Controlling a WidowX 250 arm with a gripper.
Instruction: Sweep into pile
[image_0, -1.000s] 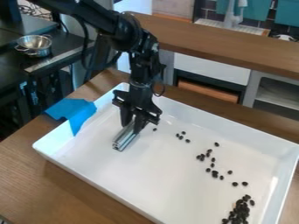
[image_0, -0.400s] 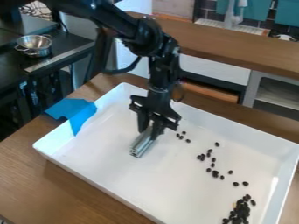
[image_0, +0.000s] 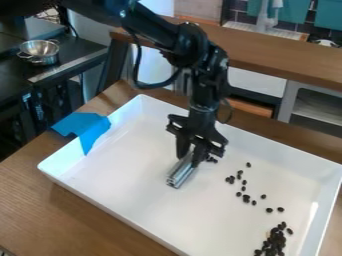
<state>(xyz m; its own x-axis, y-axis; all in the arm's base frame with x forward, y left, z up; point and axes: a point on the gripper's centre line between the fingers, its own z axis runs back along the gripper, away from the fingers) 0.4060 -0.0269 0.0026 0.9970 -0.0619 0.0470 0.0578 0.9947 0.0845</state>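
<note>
The gripper (image_0: 188, 159) hangs over the upper middle of the white tray, shut on a silvery ribbed bar (image_0: 180, 173) that slants down to the left at the tray floor. Just right of the fingers lie a few dark beans (image_0: 212, 160), partly hidden behind them. More beans (image_0: 246, 198) are scattered loosely to the right of the gripper. A dense pile of beans (image_0: 274, 241) lies near the tray's lower right corner.
The white tray (image_0: 110, 216) has raised walls and stands on a wooden table (image_0: 63, 222). Blue tape (image_0: 85, 128) covers part of its left wall. A metal bowl (image_0: 39, 52) is on the dark counter at upper left.
The gripper and bar have moved right and slightly down across the tray. Small beans that lay right of the gripper are now beside its fingers, some out of sight.
</note>
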